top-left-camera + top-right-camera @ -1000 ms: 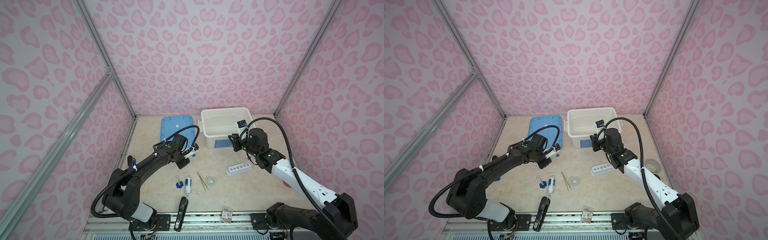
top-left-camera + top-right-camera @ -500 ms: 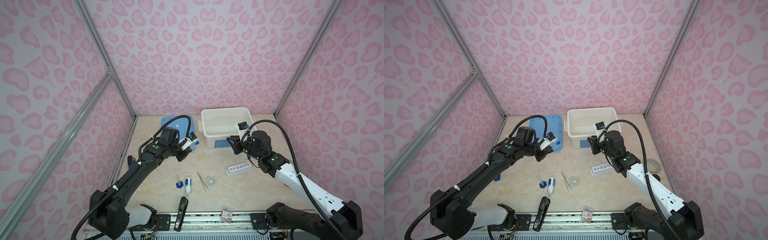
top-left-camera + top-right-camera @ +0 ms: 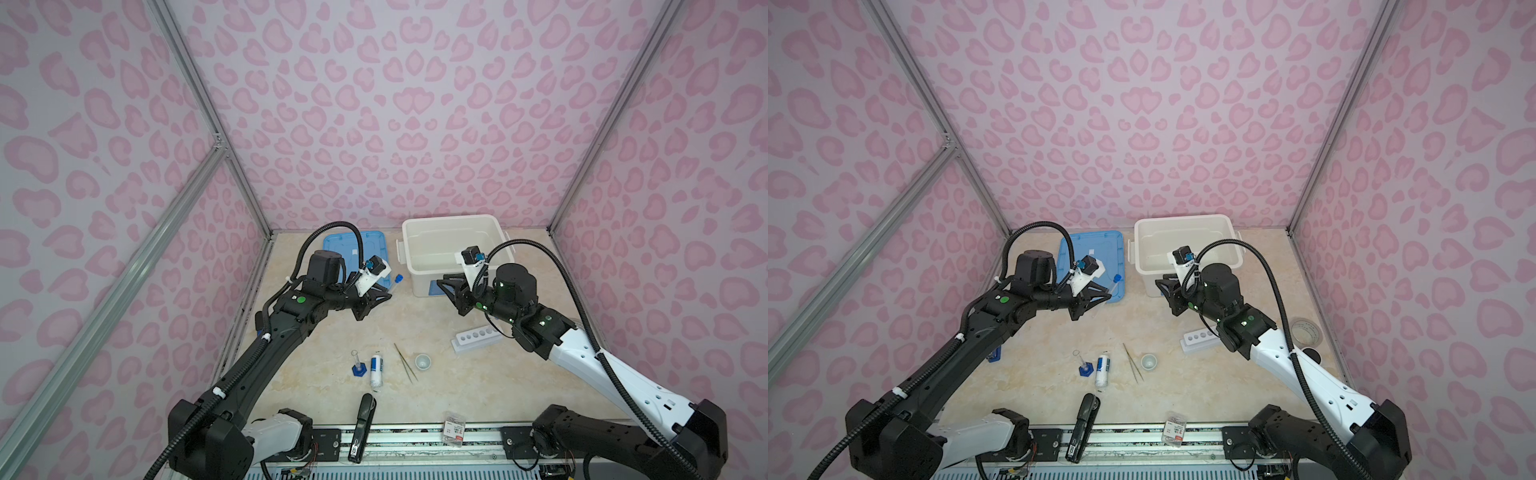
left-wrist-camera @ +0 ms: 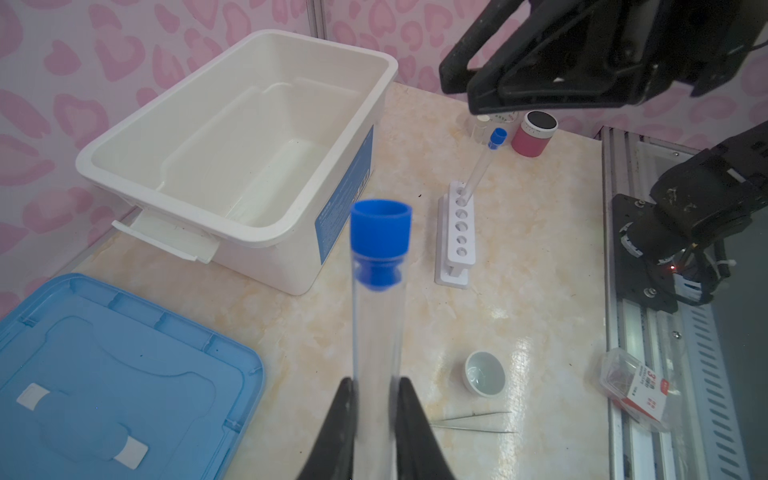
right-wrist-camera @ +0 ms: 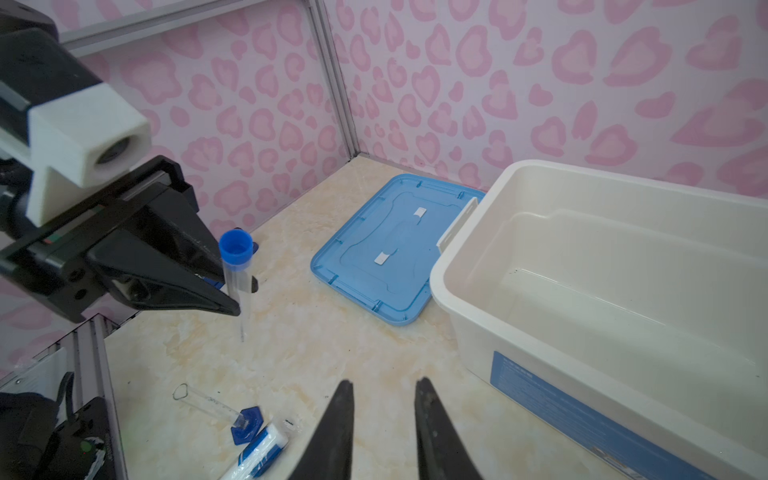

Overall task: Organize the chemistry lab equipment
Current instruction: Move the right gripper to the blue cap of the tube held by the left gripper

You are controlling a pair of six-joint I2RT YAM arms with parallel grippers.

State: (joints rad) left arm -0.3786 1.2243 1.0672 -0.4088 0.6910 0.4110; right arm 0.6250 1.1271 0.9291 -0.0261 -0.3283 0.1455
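Here, the left hand [image 4: 376,388] clamps a blue-capped tube [image 4: 377,328] just left of the white bin [image 3: 453,219] — the right hand [image 5: 384,388] hovers before that bin, jaws parted, empty.

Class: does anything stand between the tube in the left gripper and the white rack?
The table between the tube and the rack is bare; only the right gripper hangs raised close to that path.

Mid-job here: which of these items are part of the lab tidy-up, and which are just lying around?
Job: held blue-capped tube, racked tube, white rack, blue-based cylinder, white bottle, tweezers, small cup.
Lying about: black stapler, tape roll, small clear box, red jar.
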